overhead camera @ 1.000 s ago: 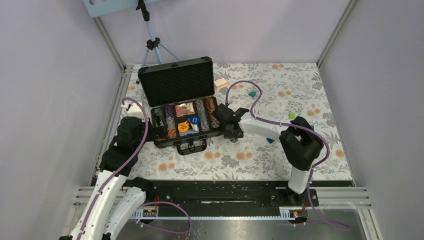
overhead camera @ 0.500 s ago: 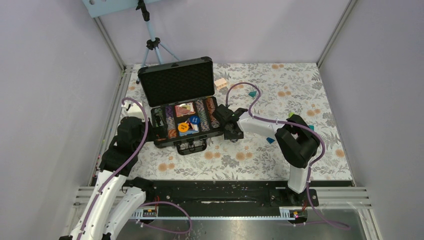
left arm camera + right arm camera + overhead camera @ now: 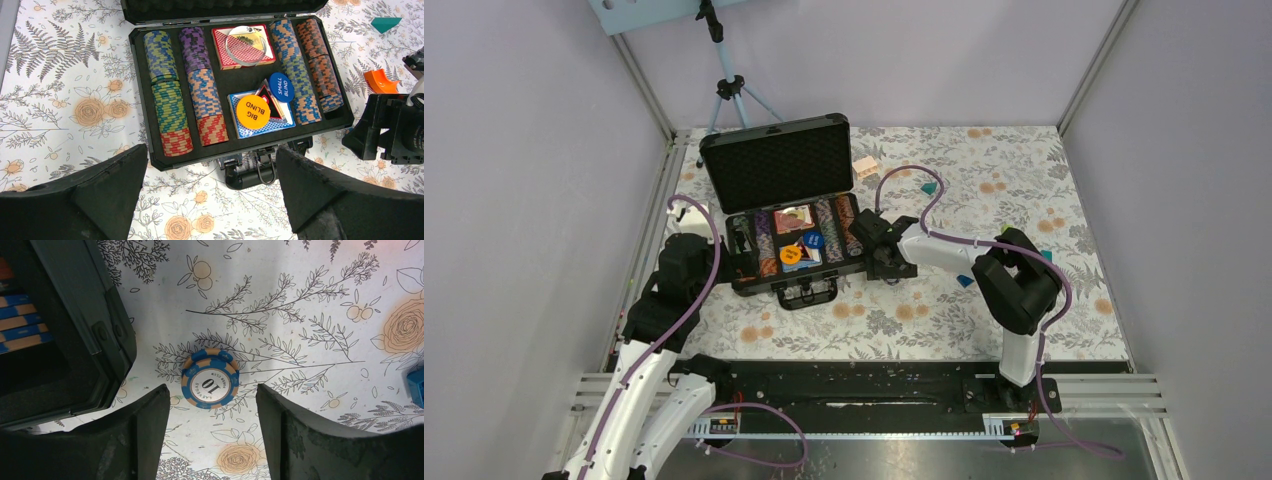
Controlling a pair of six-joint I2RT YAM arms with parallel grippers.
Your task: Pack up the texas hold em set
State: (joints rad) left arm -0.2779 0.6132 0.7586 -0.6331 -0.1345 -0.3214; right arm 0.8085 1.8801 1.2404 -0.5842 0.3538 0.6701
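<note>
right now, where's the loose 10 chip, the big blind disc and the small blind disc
loose 10 chip (image 3: 210, 385), right wrist view, on its white centre label
big blind disc (image 3: 253, 112), left wrist view, on the middle of its orange face
small blind disc (image 3: 281, 87), left wrist view, on the middle of its blue face

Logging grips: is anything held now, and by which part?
Nothing. Both arms' jaws stand open; the blue chips lie untouched between the right ones.

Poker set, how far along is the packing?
Mostly packed: chip rows, card decks and blind discs sit in the open case. In hand: two loose chips lie on the table beside the case, between the right arm's open jaws, not gripped. Still to do: put those chips in and shut the lid, which stands upright.
</note>
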